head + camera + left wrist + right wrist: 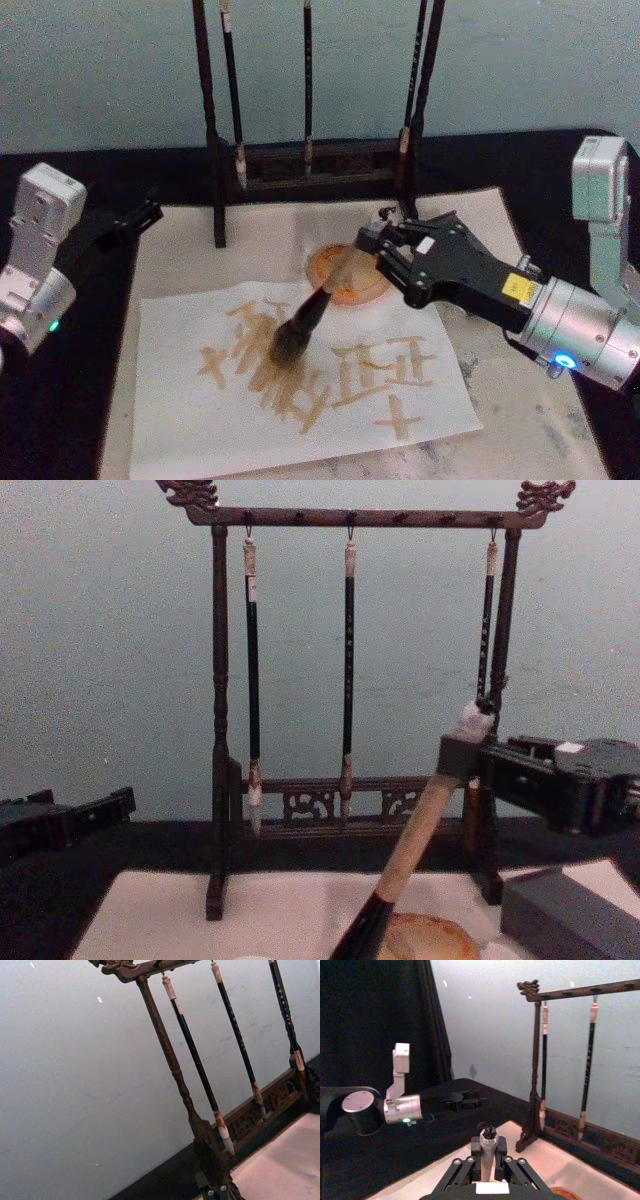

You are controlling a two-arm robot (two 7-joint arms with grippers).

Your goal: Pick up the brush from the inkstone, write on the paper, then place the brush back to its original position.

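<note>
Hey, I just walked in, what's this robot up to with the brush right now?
The right gripper is shut on the brush, holding it slanted with the tuft pressed on the paper among tan written strokes. The inkstone sits at the sheet's far edge, before the brush stand. The left gripper rests at the left, off the paper.

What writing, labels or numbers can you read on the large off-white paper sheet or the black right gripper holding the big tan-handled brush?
Nothing reads clearly.
Tan brushed characters on the off-white paper: smeared, not legible.
Small yellow sticker on the right gripper, shut on the thick tan-handled brush: too small.
White tag on that gripper: no legible text.
Left gripper, idle at the left: no label visible.
</note>
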